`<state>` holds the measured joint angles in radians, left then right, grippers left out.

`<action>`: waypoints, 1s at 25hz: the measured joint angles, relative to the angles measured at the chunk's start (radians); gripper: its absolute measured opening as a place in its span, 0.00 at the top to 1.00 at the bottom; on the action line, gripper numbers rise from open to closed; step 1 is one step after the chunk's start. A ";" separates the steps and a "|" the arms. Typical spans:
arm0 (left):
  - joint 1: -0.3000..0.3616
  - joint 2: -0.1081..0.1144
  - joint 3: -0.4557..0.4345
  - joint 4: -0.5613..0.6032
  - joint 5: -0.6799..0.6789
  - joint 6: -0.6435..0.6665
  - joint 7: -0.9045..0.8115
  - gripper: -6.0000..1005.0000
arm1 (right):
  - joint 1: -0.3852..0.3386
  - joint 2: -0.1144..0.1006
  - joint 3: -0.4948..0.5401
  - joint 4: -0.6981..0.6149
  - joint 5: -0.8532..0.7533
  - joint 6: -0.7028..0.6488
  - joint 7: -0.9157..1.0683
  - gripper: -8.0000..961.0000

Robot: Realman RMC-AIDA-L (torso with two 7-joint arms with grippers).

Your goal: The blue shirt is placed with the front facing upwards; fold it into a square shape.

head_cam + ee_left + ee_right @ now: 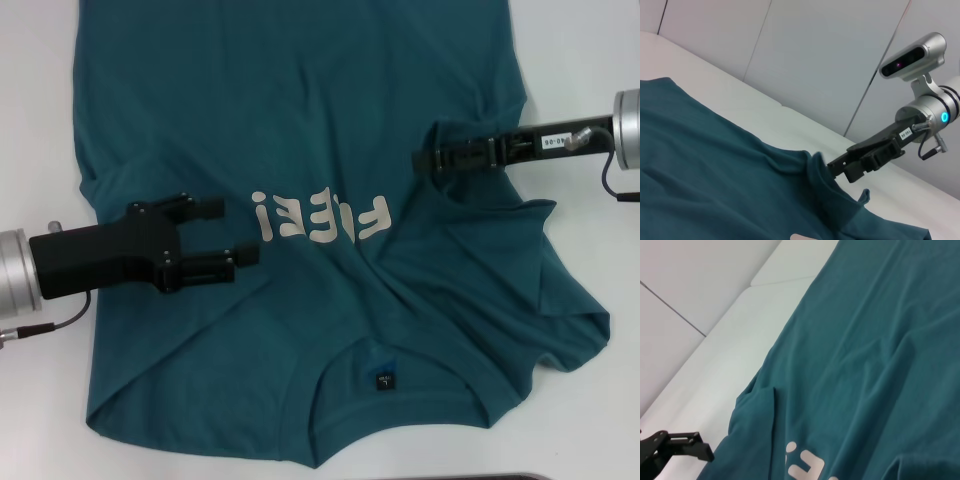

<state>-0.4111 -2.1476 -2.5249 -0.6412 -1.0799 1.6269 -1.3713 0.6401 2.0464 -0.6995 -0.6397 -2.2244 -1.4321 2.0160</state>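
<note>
White tabletop (30, 100) carries one blue shirt (300, 120). Two grippers: left gripper (232, 232) spread wide above it, right gripper (422, 160) letting go of its fabric.

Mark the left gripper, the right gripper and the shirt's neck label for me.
left gripper (232, 232), head view, between its open fingertips.
right gripper (418, 160), head view, at its fingertips on the cloth.
neck label (383, 380), head view, middle of the black tag inside the blue shirt (300, 100) collar.

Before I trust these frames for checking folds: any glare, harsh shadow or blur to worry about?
Head view: even light, the blue shirt and its lettering crisp, table bright white. Left wrist view: right tool sharp, soft shadows in the creases. Right wrist view: the nearest cloth looks slightly soft.
</note>
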 joint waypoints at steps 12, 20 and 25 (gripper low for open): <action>0.000 0.000 0.000 0.000 -0.002 0.000 0.000 0.10 | 0.049 0.018 -0.022 0.005 0.000 0.037 0.002 0.24; 0.002 0.000 0.000 0.001 -0.003 -0.001 -0.001 0.10 | -0.014 -0.027 -0.013 -0.007 0.001 0.030 0.011 0.24; 0.003 0.000 0.000 0.001 -0.004 -0.001 -0.001 0.10 | -0.086 -0.071 0.011 -0.009 0.015 0.009 0.019 0.24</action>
<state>-0.4081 -2.1476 -2.5248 -0.6398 -1.0835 1.6259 -1.3723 0.5541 1.9755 -0.6884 -0.6485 -2.2091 -1.4227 2.0354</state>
